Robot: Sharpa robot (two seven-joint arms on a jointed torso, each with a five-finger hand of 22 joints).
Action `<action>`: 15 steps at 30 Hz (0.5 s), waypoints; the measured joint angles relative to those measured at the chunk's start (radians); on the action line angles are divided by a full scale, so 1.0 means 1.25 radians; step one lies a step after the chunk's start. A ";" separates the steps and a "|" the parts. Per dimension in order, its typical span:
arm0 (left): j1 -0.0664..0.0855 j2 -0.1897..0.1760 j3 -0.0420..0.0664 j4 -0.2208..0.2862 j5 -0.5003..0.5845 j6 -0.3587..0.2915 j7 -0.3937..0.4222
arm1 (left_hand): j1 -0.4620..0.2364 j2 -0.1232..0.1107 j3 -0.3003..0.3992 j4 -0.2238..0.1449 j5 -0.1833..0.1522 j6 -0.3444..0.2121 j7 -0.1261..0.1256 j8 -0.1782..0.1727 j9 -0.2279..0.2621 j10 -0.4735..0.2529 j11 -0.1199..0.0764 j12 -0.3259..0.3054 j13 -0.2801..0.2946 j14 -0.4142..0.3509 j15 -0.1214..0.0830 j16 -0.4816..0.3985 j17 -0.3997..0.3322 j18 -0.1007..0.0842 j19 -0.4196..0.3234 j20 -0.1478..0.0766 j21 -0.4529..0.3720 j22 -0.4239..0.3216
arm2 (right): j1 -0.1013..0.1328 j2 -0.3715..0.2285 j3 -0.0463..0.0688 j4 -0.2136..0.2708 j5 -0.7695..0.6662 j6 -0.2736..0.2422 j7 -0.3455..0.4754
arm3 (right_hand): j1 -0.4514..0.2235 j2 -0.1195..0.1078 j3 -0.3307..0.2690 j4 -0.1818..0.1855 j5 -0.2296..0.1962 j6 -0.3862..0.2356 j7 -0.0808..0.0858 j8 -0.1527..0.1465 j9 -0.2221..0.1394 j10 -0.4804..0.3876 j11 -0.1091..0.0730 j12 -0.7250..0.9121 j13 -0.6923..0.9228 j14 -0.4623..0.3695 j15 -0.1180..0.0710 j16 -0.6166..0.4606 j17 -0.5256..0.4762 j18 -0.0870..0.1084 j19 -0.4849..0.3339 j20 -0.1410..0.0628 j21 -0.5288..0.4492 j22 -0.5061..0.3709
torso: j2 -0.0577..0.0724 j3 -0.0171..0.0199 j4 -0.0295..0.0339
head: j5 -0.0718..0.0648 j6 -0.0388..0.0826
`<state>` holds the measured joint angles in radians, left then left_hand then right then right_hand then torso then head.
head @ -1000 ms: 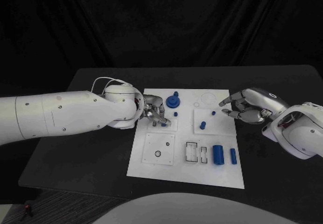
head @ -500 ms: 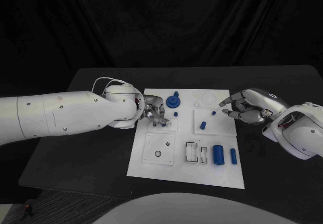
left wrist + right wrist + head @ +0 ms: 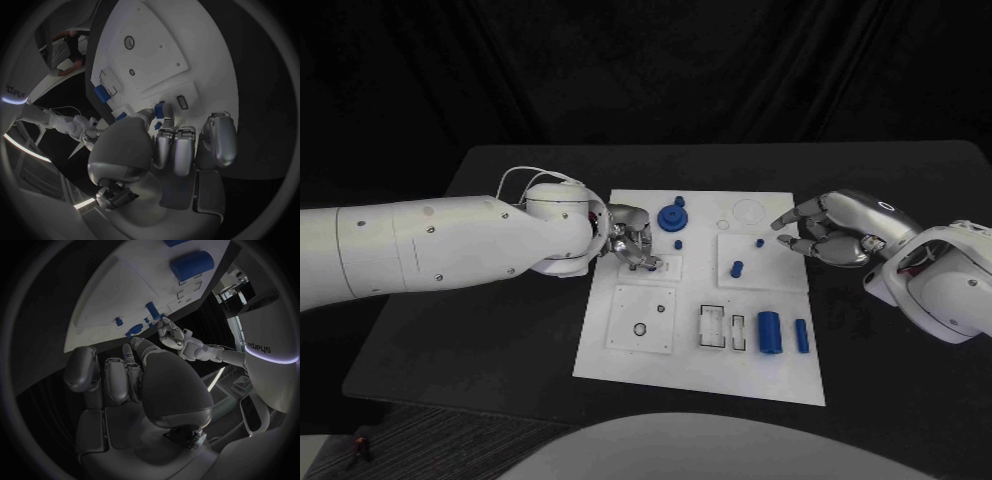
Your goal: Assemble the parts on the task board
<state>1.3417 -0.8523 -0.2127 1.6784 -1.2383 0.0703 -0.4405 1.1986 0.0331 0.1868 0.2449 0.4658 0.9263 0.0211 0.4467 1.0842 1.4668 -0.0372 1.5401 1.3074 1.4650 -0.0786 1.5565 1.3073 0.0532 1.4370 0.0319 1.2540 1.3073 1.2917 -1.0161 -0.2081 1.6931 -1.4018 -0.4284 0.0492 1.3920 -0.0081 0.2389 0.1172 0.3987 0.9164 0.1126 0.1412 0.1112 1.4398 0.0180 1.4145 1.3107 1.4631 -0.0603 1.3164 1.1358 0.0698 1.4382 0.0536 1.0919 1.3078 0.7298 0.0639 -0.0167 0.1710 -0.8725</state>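
Note:
The white task board [image 3: 635, 355] lies mid-table. My left hand [image 3: 629, 240] hovers over its left half, fingertips down above a small raised plate. In the left wrist view a small blue part [image 3: 160, 110] sits pinched between the thumb and a finger, close to a slot [image 3: 181, 101]. My right hand [image 3: 837, 230] hangs at the board's right edge, its fingers loosely curled and apart, holding nothing. A blue round stacked part [image 3: 675, 214] stands at the board's far end. Small blue pegs [image 3: 678, 243], [image 3: 757, 241], [image 3: 736, 268] stand nearby.
A thick blue cylinder [image 3: 767, 332] and a slim one [image 3: 800, 335] lie on the board's near right, beside two rectangular slots [image 3: 721, 327]. A square plate with a small ring [image 3: 639, 328] sits near left. Black table [image 3: 473, 320] surrounds the board.

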 measured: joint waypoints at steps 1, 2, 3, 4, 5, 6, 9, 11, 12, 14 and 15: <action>0.000 -0.001 0.000 0.000 0.000 0.000 0.000 | 0.000 0.000 0.003 -0.001 0.000 0.000 0.000 -0.002 0.000 0.000 0.000 0.000 0.000 0.000 0.000 0.000 0.000 0.000 0.000 0.000 0.000 0.000 | 0.000 0.000 0.000 0.000 0.000 0.000 0.000 | 0.000 0.000 0.000 0.000 0.000 0.000 0.000 0.000 0.000 0.000 0.000 0.000 0.000 0.000 0.000 0.000 0.000 0.000 0.000 0.000 0.000 0.000 | 0.000 0.0001 0.0000 | 0.000 0.000; -0.001 -0.002 0.000 0.001 0.000 0.000 -0.001 | 0.000 0.000 0.004 0.000 0.000 0.002 0.001 -0.003 -0.001 0.000 0.000 0.000 0.000 0.000 0.000 0.000 0.000 0.000 0.000 0.000 0.000 0.000 | 0.000 0.000 0.000 0.000 0.000 0.001 0.000 | 0.000 0.000 0.000 0.000 0.000 0.000 0.000 0.000 0.000 0.000 0.000 0.000 0.000 0.000 0.000 -0.001 -0.001 0.001 0.000 0.000 0.000 0.000 | 0.000 0.0001 0.0000 | 0.001 0.000; -0.001 -0.002 0.000 0.002 0.000 0.000 -0.001 | 0.000 0.000 0.005 0.001 0.000 0.003 0.003 -0.004 -0.001 0.000 0.000 0.000 0.000 0.000 0.000 0.000 0.000 0.000 0.000 0.000 0.000 0.000 | 0.000 0.000 0.000 0.000 0.000 0.001 -0.001 | 0.000 0.000 0.000 0.000 0.000 0.000 0.000 0.000 0.000 0.000 0.000 0.000 0.000 0.000 0.000 -0.003 -0.002 0.008 0.000 0.000 0.000 0.000 | 0.000 0.0001 0.0000 | 0.001 0.000; -0.001 -0.002 0.000 0.002 0.000 0.000 -0.001 | -0.003 -0.003 0.009 0.001 0.000 0.003 0.003 -0.004 -0.001 0.000 0.000 0.000 0.000 0.002 -0.002 0.000 0.000 0.000 0.000 0.000 0.000 0.000 | 0.000 0.000 0.000 0.000 0.000 0.001 -0.001 | 0.000 0.000 0.000 0.000 0.000 0.000 0.000 0.000 0.000 0.000 0.000 0.000 0.000 0.000 0.000 -0.003 -0.002 0.009 0.000 0.000 0.000 0.000 | 0.000 0.0002 0.0000 | 0.001 0.000; -0.001 -0.003 0.000 0.002 0.000 0.000 -0.001 | -0.003 -0.003 0.009 0.001 0.000 0.003 0.003 -0.004 -0.001 0.000 0.000 0.000 0.000 0.003 -0.003 0.000 0.000 0.000 0.000 0.000 0.000 0.000 | 0.000 0.000 0.000 0.000 0.000 0.002 -0.001 | 0.000 0.000 0.002 -0.002 0.000 0.000 0.000 0.000 0.000 0.000 0.000 0.000 0.000 0.000 0.000 -0.003 -0.005 0.009 0.000 0.000 -0.003 0.000 | 0.000 0.0002 0.0001 | 0.002 0.000; -0.001 -0.003 0.000 0.002 0.000 0.000 -0.001 | -0.003 -0.003 0.009 0.001 0.000 0.003 0.003 -0.004 -0.001 0.000 0.000 0.000 0.000 0.003 -0.003 0.000 0.000 0.000 0.000 0.000 0.000 0.000 | 0.000 0.000 0.000 0.000 0.000 0.002 -0.001 | 0.000 0.000 0.002 -0.002 0.000 0.000 0.000 0.000 0.000 -0.001 0.001 -0.002 0.000 0.000 0.000 -0.008 -0.008 0.013 -0.004 0.000 -0.007 0.000 | 0.000 0.0003 0.0001 | 0.002 0.000; -0.002 -0.003 0.000 0.002 0.000 -0.001 -0.002 | -0.007 -0.007 0.019 0.002 -0.004 0.005 0.000 -0.004 -0.001 0.000 0.000 0.000 0.000 0.003 -0.003 0.000 0.000 0.000 0.000 0.000 0.000 0.000 | 0.000 0.000 0.000 -0.001 0.000 0.004 -0.002 | 0.000 0.000 0.004 -0.004 0.000 0.000 0.000 0.000 0.000 -0.007 0.002 -0.008 0.000 0.003 0.003 -0.012 -0.017 0.013 -0.006 0.000 -0.013 0.000 | 0.000 0.0005 0.0003 | 0.002 0.000; -0.004 -0.003 0.000 0.002 0.000 -0.002 -0.002 | -0.011 -0.011 0.022 0.005 -0.007 0.010 0.001 -0.007 -0.001 0.000 0.000 0.000 0.000 0.003 -0.003 0.000 0.000 0.000 0.000 0.000 0.000 0.000 | 0.000 0.000 0.000 -0.001 0.000 0.005 -0.003 | 0.000 0.000 0.004 -0.004 0.000 0.000 0.000 0.000 0.000 -0.007 0.002 -0.009 0.000 0.003 0.003 -0.012 -0.019 0.013 -0.006 0.000 -0.017 0.000 | 0.000 0.0005 0.0005 | 0.002 0.000; -0.006 -0.003 0.000 0.002 0.000 -0.002 -0.002 | -0.011 -0.011 0.024 0.004 -0.012 0.010 0.001 -0.007 -0.001 0.000 0.000 0.000 0.000 0.003 -0.003 0.000 0.000 0.000 0.000 0.000 0.000 0.000 | 0.000 0.000 0.000 -0.001 0.000 0.006 -0.003 | 0.000 0.000 0.004 -0.004 0.000 0.000 0.000 0.000 -0.001 -0.007 0.002 -0.009 0.000 0.003 0.003 -0.013 -0.020 0.013 -0.006 0.000 -0.019 0.000 | 0.000 0.0005 0.0005 | 0.002 0.000; -0.007 -0.003 0.001 0.002 0.000 -0.002 -0.002 | -0.023 -0.018 0.035 0.009 -0.054 0.015 0.002 -0.012 -0.001 0.000 0.000 0.000 0.000 0.003 -0.003 0.000 0.000 0.000 0.000 0.000 0.000 0.000 | 0.000 0.000 0.000 -0.001 0.000 0.006 -0.004 | 0.000 0.000 0.004 -0.004 0.000 0.000 0.000 0.000 -0.001 -0.007 0.001 -0.010 0.000 0.003 0.003 -0.018 -0.022 0.013 -0.006 0.000 -0.019 0.000 | 0.000 0.0005 0.0006 | 0.002 0.000; -0.008 -0.003 0.001 0.001 0.000 -0.003 -0.003 | -0.029 -0.018 0.038 0.011 -0.070 0.017 0.000 -0.013 -0.001 0.000 0.000 0.000 0.000 0.003 -0.003 0.000 0.000 0.000 0.000 0.000 0.000 0.000 | 0.000 0.000 0.000 -0.001 0.000 0.007 -0.004 | 0.000 0.000 0.004 -0.004 0.000 0.000 0.000 0.000 -0.001 -0.007 0.001 -0.010 0.000 0.003 0.003 -0.018 -0.023 0.013 -0.006 0.000 -0.019 0.000 | 0.000 0.0005 0.0006 | 0.002 0.000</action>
<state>1.3318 -0.8561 -0.2116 1.6797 -1.2386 0.0668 -0.4437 1.1620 0.0110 0.2341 0.2592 0.3777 0.9471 0.0215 0.4307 1.0828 1.4668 -0.0372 1.5401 1.3074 1.4688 -0.0823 1.5565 1.3073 0.0532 1.4371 0.0320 1.2540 1.3073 1.2917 -1.0155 -0.2081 1.6913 -1.4018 -0.4197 0.0443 1.3920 -0.0081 0.2445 0.1119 0.3987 0.9164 0.1126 0.1412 0.1103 1.4308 0.0198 1.4024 1.3107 1.4666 -0.0568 1.2941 1.1076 0.0864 1.4307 0.0540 1.0686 1.3077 0.7298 0.0644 -0.0159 0.1740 -0.8725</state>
